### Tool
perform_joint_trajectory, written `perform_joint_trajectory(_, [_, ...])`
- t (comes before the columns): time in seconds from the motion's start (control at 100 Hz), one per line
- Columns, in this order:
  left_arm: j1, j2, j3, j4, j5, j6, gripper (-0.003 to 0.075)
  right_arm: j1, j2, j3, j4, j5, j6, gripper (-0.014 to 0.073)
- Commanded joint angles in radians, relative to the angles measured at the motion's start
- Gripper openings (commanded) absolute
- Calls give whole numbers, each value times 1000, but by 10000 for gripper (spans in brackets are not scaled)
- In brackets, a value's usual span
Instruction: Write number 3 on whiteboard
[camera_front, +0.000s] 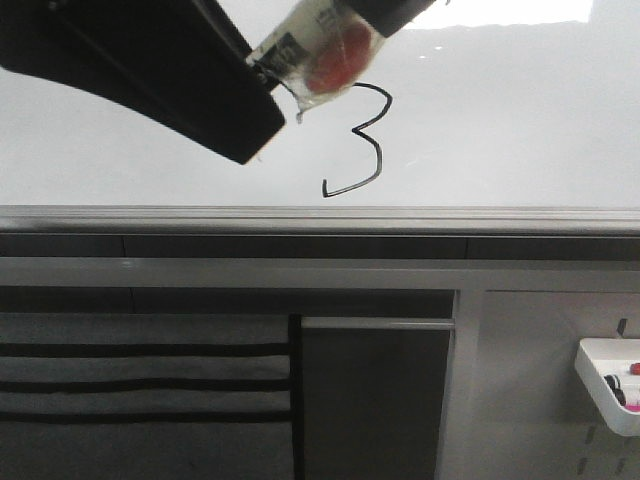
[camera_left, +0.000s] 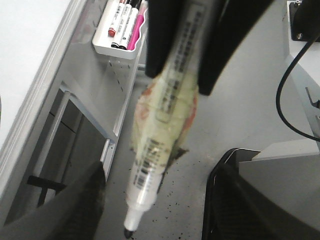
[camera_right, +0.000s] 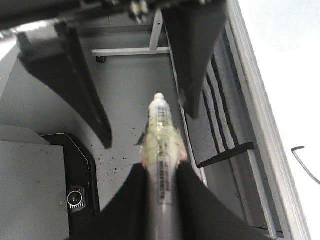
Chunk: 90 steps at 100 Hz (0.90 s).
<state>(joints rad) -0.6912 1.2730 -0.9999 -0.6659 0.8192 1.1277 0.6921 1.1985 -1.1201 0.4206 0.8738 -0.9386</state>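
My right claw (camera_right: 160, 169) is clamped on the marker (camera_right: 159, 117), and my left claw (camera_left: 160, 172) gapes wide either side of its tip. The number 3 (camera_front: 362, 140) sits on the whiteboard (camera_front: 520, 120), at five o'clock from the marker.

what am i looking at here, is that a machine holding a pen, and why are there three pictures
It is a robot with two arms, each ending in a two-finger gripper. The front view looks forward at a whiteboard, where a black number 3 is drawn above the grey bottom rail. The other two pictures come from cameras on the wrists.

The right gripper is shut on a tape-wrapped marker. The left gripper is open, its dark fingers either side of the marker's tip without clamping it.

Below the board, a small white tray on the frame holds spare markers.
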Motion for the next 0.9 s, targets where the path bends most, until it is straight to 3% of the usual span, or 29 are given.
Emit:
perform_joint_trajectory(0.0, [-9,4,-53,-37,-37,3,419,2,-26,-33,20,-52,-12,1])
perform_joint_trajectory(0.32, [-9,7,-58,-49,-33,3,175,2,-24,-33,20,-56,-12,1])
perform_joint_trajectory(0.61, [-9,7,-58,-49,-33,3,40,2,-22,-33,20,-56,-12,14])
perform_joint_trajectory(0.71, [-9,7,-58,-45,-35,3,5,0,-22,-33,16,-56,-10,113])
perform_joint_trajectory(0.83, [9,7,-58,-41,-49,3,-18,-37,-28,-33,-12,-73,50,316])
perform_joint_trajectory(0.89, [32,7,-58,-41,-61,3,-18,-76,-40,-35,-36,-73,85,360])
